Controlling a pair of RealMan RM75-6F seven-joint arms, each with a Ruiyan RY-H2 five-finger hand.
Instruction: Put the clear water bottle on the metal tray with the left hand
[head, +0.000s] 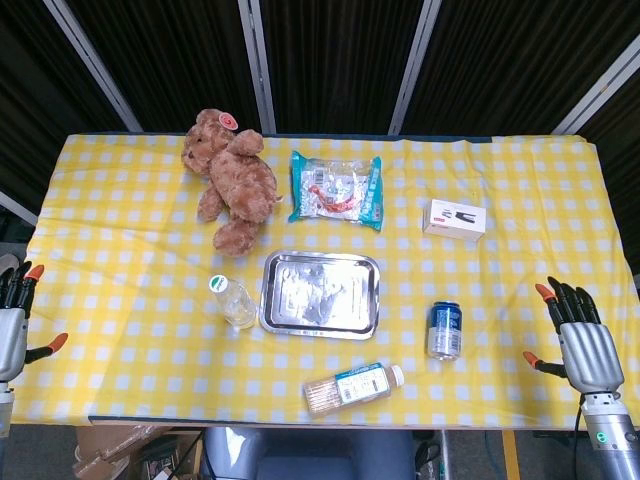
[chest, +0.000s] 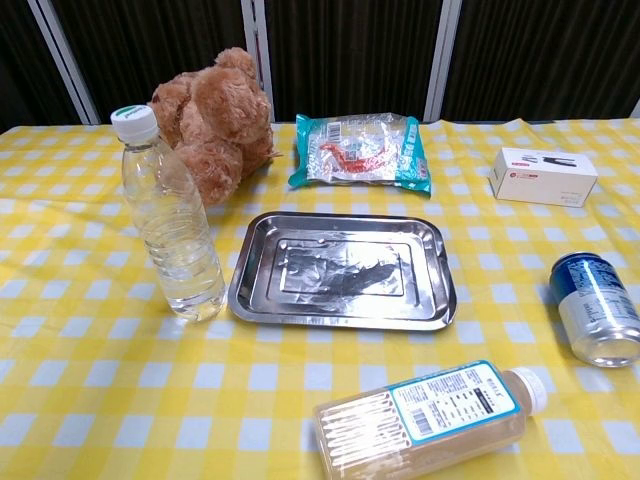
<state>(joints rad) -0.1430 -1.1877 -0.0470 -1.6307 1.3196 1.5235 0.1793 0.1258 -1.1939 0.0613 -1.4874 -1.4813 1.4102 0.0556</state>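
The clear water bottle (head: 233, 301) (chest: 172, 222) stands upright with a white cap, just left of the metal tray (head: 320, 293) (chest: 340, 268), which lies bare at the table's middle. My left hand (head: 14, 315) hangs at the far left edge of the table, fingers spread and holding nothing, well away from the bottle. Off the table's right front corner, my right hand (head: 582, 342) is also spread and holds nothing. Neither hand shows in the chest view.
A brown teddy bear (head: 230, 178) lies behind the bottle. A snack packet (head: 337, 189) and a white box (head: 454, 220) sit at the back. A blue can (head: 445, 329) lies on its side right of the tray. A tan drink bottle (head: 352, 388) lies near the front edge.
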